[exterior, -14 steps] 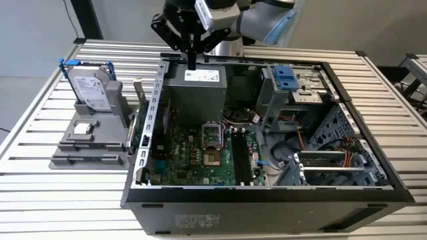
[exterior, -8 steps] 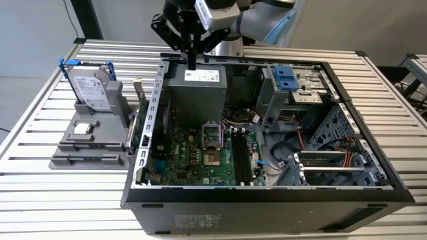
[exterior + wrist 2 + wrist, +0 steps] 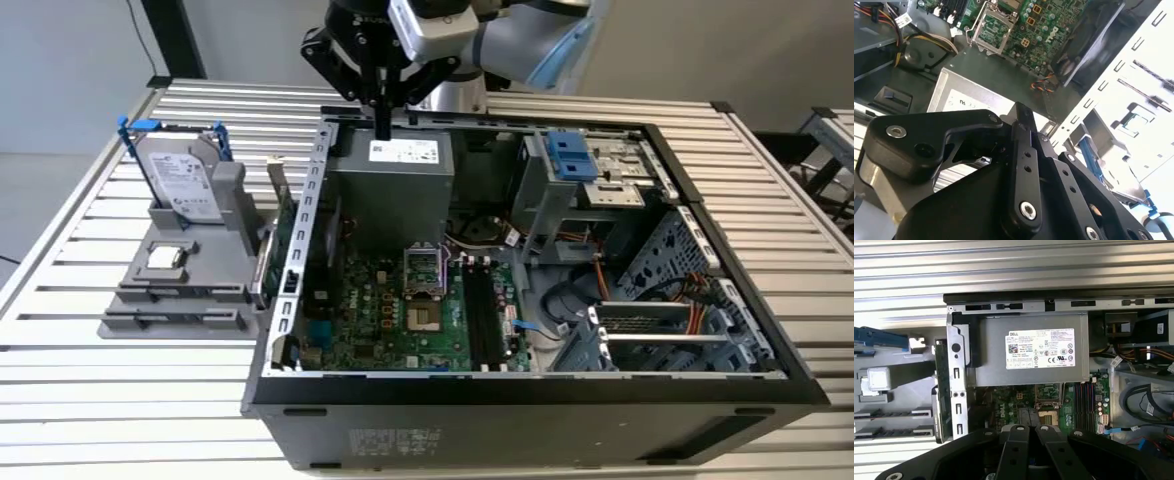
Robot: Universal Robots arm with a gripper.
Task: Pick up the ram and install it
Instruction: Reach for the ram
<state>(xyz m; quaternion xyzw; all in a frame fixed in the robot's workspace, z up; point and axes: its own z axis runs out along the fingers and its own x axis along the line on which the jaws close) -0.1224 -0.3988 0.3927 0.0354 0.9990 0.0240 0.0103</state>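
My black gripper hangs shut over the back edge of the open computer case, just above the grey power supply. In both wrist views the fingers press together with nothing between them. The power supply's white label lies straight ahead of the fingertips. Further into the case, the green motherboard carries long dark memory slots. I cannot tell the ram apart from these slots; it is hidden from me here.
A grey holder stands on the slatted table at the exterior view's left, with a silver hard drive on blue rails upright in it. A green expansion card stands between holder and case. Drive cages and cables fill the case's right side.
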